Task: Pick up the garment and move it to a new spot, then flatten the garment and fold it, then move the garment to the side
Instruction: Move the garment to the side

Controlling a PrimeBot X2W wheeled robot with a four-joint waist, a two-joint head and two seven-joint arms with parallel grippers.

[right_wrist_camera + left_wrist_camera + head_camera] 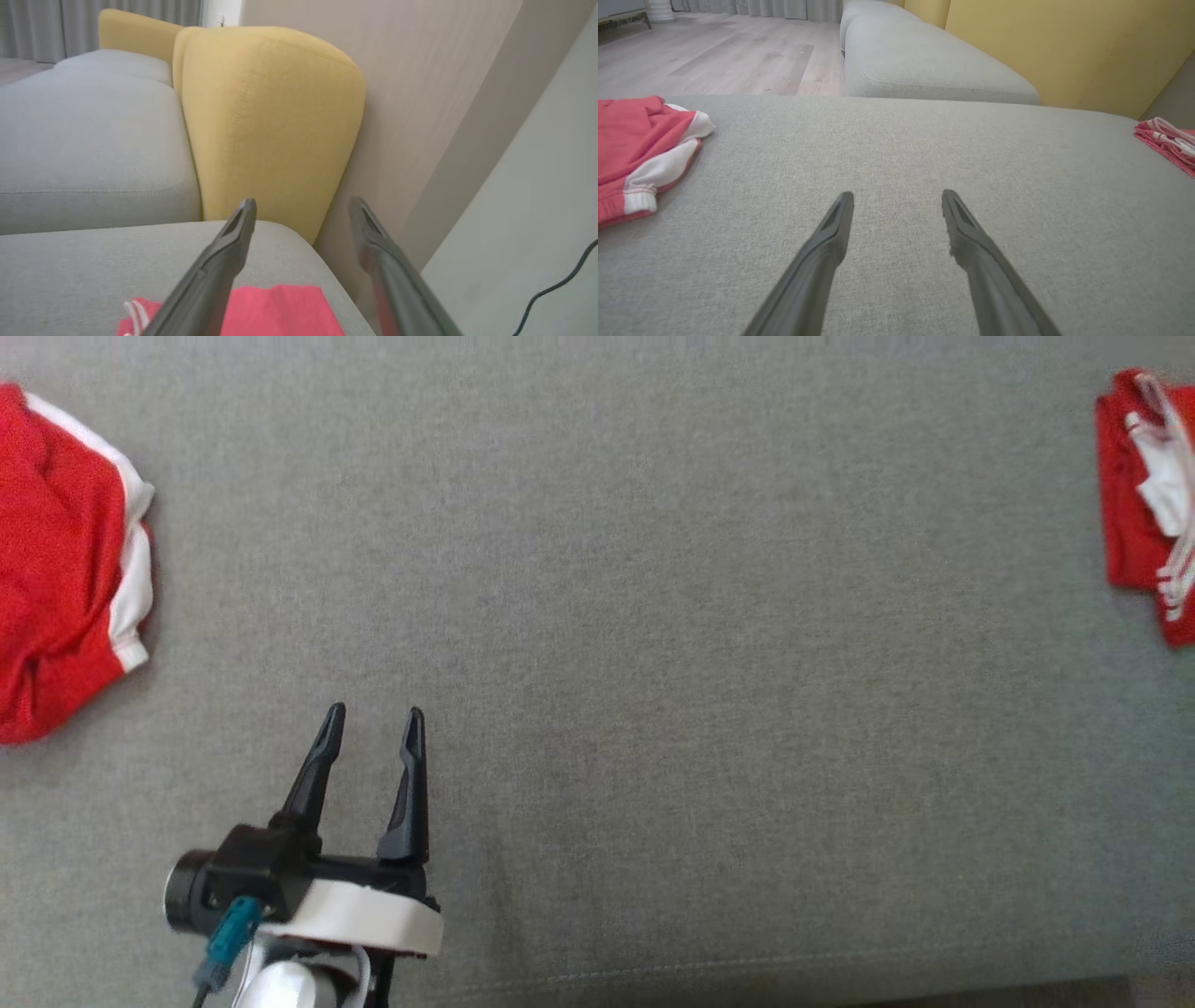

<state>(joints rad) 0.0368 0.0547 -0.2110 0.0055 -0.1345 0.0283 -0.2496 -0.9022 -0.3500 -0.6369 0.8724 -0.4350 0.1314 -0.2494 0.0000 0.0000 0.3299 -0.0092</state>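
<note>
Left end effector (374, 712) agape — red garment (65, 560) crumpled, white-trimmed.

Grey sofa seat (653, 663). Crumpled red-and-white garment (56, 569) at its left edge; folded red clothing (1130, 523) at right edge. Left tool (374, 712) near front edge, jaws apart, empty.

Grey sofa (653, 569), yellow backrest (271, 126)

Middle: bare cushion (709, 644) ran wide between the two garments; open passage ahead of the left gripper (374, 712)
Left: crumpled garment (56, 560) heaped at the edge; well apart from that gripper
Right: folded garment (1144, 504) lay low below the right gripper (303, 201)
Corner: backrest (271, 126) and wall (420, 93) closed it in
</note>
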